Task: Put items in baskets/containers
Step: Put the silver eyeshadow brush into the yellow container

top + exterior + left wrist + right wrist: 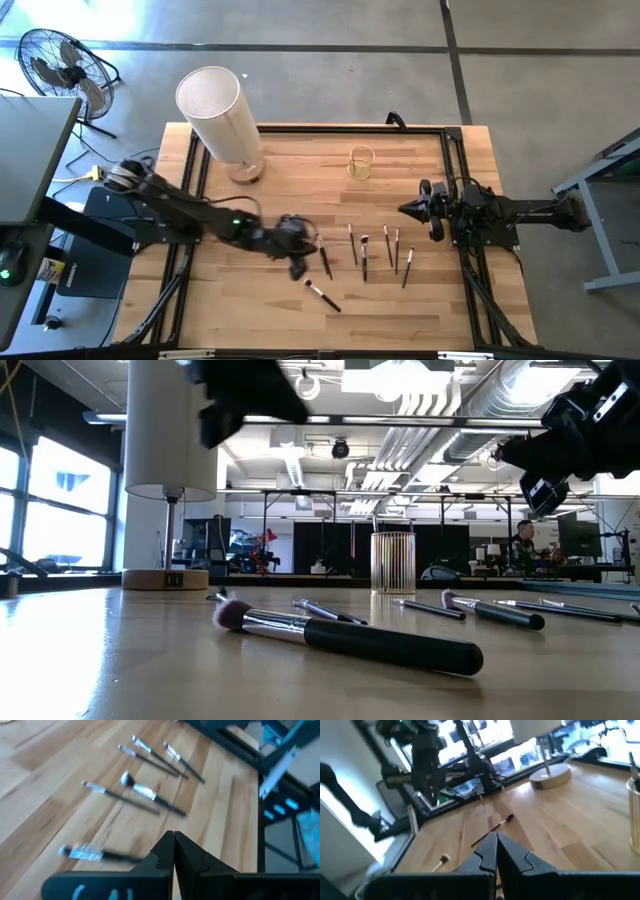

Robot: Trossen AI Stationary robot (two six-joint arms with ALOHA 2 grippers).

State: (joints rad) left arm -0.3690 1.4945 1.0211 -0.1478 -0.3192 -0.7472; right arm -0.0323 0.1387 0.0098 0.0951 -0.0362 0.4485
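Note:
Several thin dark-handled makeup brushes (pixel 364 255) lie flat on the wooden table, one with a pinkish tip (pixel 322 295) nearest the near edge and large in the low view (pixel 350 637). The small clear yellowish cup (pixel 361 162) stands upright toward the far edge, also in the low view (pixel 392 563). My left gripper (pixel 300 248) hovers shut above the leftmost brushes; in its wrist view the gripper (pixel 173 836) points toward the brush row (pixel 150 795). My right gripper (pixel 408 210) hangs shut over the right part, to the right of the cup and beyond the brushes' far ends (pixel 496 836).
A tall white cylinder on a wooden base (pixel 222 115) stands at the far left of the table. Black frame rails (pixel 455 160) run along the table's sides. Bare wood lies between the cup and the brushes. A fan (pixel 62 65) stands on the floor beyond.

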